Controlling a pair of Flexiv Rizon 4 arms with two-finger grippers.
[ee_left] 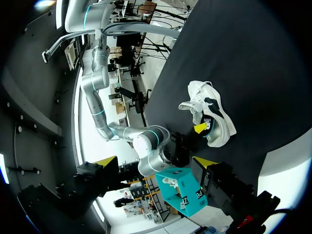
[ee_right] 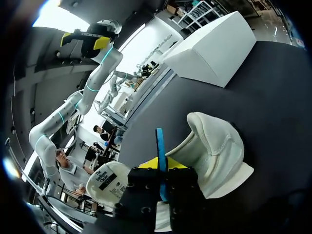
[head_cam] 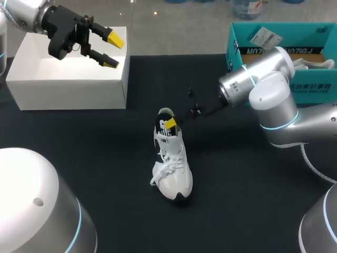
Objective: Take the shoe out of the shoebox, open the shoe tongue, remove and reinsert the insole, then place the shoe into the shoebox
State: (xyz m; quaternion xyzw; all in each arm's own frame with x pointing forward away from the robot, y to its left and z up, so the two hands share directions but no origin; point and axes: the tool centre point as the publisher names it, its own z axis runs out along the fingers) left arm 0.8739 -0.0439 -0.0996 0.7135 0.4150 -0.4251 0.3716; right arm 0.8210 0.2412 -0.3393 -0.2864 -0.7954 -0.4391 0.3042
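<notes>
**Right gripper pinches the insole at the shoe's mouth; left gripper waits apart**

The white shoe [head_cam: 172, 163] stands upright on the table, out of the shoebox, with its toe toward the robot. Well beyond its heel, to the right, sits the teal shoebox [head_cam: 247, 45], open, with something white lying in it. Well beyond the heel to the left stands a white box [head_cam: 68, 79]. Nothing lies between the shoe and either box.

The right arm [head_cam: 274, 100] comes in from the shoe's right and reaches across to its heel end. The right gripper [head_cam: 169, 123] is at the shoe's mouth. In the right wrist view its yellow tips are close together, with the thin blue edge of the insole [ee_right: 159, 144] clamped between them. A black end of the insole shows at the shoe's mouth.

The left arm [head_cam: 23, 13] is far from the shoe. The left gripper [head_cam: 108, 50] hangs over the white box with its fingers spread wide and nothing between them.

The table [head_cam: 105, 158] is covered in plain black.
</notes>
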